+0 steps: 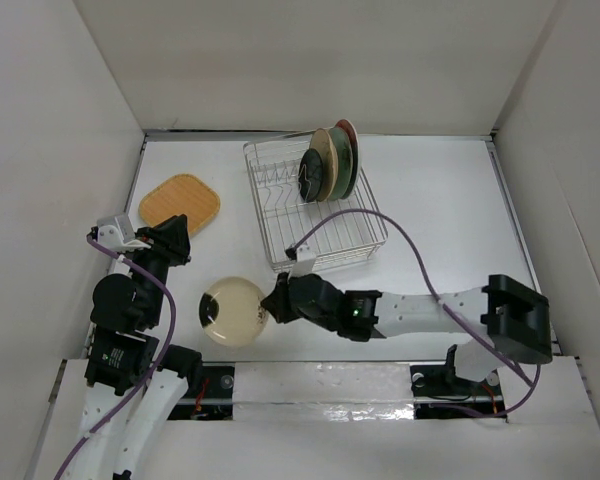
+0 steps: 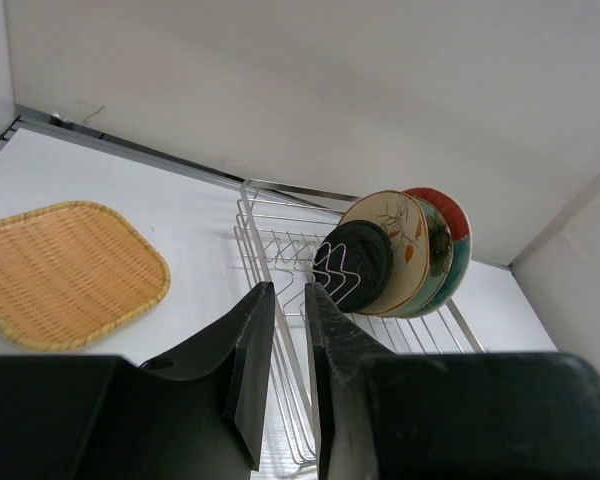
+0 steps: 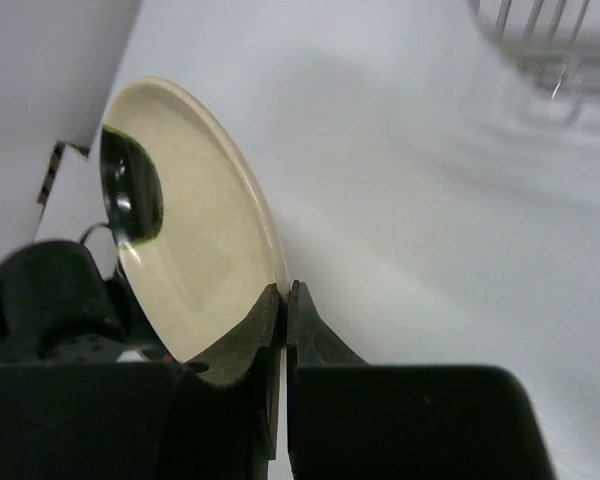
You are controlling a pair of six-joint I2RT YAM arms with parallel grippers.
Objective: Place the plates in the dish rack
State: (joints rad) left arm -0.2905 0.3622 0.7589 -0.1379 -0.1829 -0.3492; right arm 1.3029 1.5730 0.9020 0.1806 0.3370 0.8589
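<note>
A rectangular silver wire dish rack (image 1: 325, 235) stands on the white table (image 1: 450, 200), toward the far side and a little right of centre. Four plates stand on edge in the slots at its far end, packed one against the next. A small black round plate (image 2: 358, 262) is frontmost. Behind it come a cream round plate with a floral print (image 2: 398, 232), a teal plate (image 2: 450, 262), and a red round plate (image 2: 442, 203) closest to the back wall.

An orange rounded-square plate with a woven surface (image 1: 180, 205) lies flat on the table to the left of the rack, apart from it. A pale yellow round plate with a black mark (image 1: 235, 315) is at the near part of the table, in front of the rack's near-left corner and between the two arms.

The right arm (image 1: 420, 312) stretches leftward along the near side of the table. The right arm's jaws are closed on the right-hand rim of the pale yellow plate, pinching it between them. The black mark lies on the side of the plate away from the grip. The plate is off the table.

The left arm (image 1: 130, 300) is raised at the left side. The left arm's jaws hang near the orange plate's near-right corner, facing the rack. They stand slightly apart with only a narrow gap and nothing between them.
</note>
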